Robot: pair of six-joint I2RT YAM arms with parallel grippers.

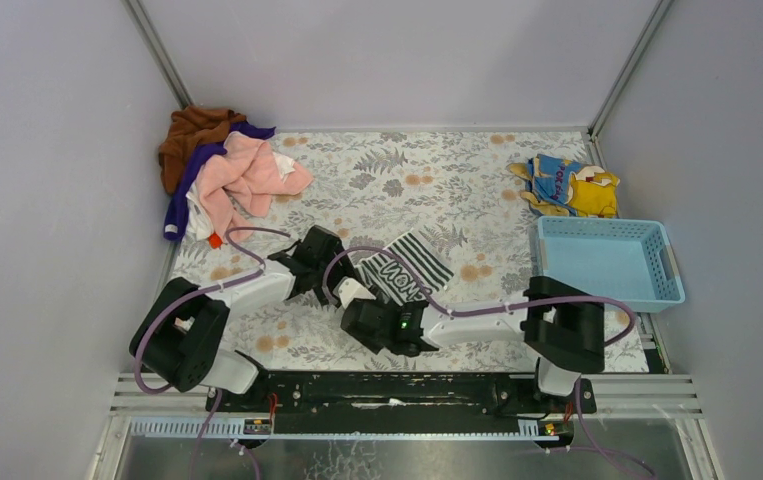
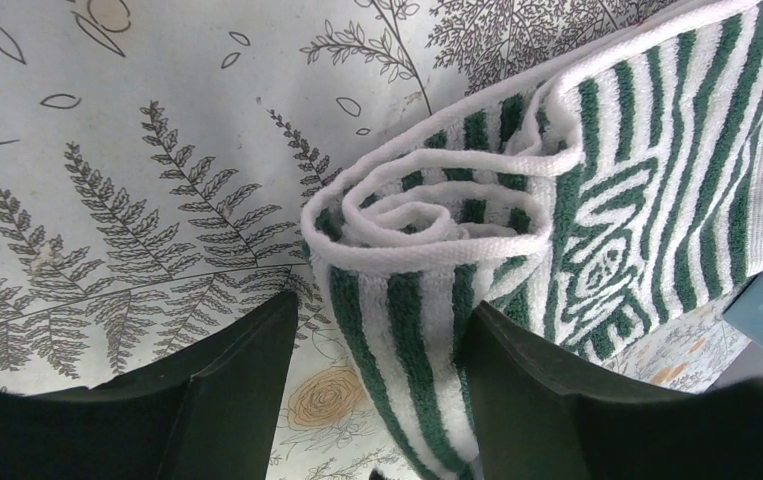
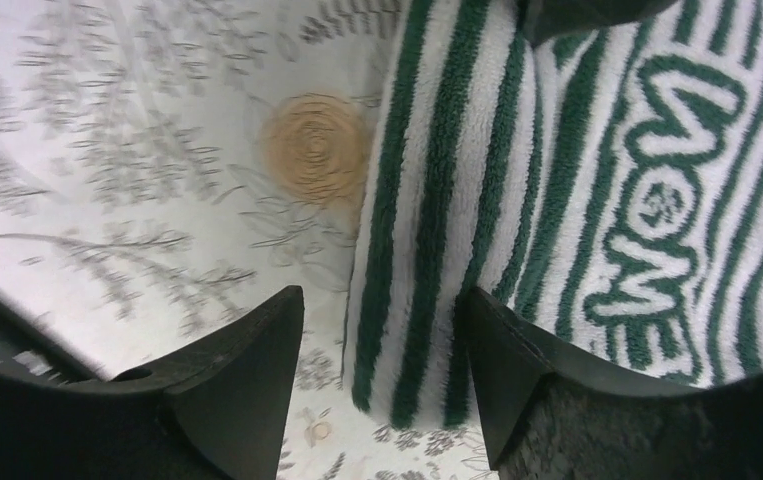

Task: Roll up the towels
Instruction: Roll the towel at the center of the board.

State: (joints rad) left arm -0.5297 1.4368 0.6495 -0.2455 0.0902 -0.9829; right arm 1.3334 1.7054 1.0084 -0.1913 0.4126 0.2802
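Note:
The striped towel (image 1: 409,268) lies on the flowered table cover, dark green and white in the wrist views, with lettering woven in. Its near-left end is rolled into a loose spiral (image 2: 427,222). My left gripper (image 2: 377,345) is open astride that roll: the right finger (image 2: 547,390) touches the cloth, while the left finger (image 2: 227,390) stands clear of it. My right gripper (image 3: 382,335) is open too, around the roll's other end (image 3: 437,300), with cloth against its right finger only. From above, both grippers (image 1: 329,262) (image 1: 362,312) meet at the towel's left edge.
A heap of towels sits at the back left corner: pink (image 1: 247,175), brown (image 1: 192,135), purple (image 1: 189,190). A light blue basket (image 1: 607,262) stands at the right edge, with a blue and yellow cloth (image 1: 567,185) behind it. Grey walls close in three sides.

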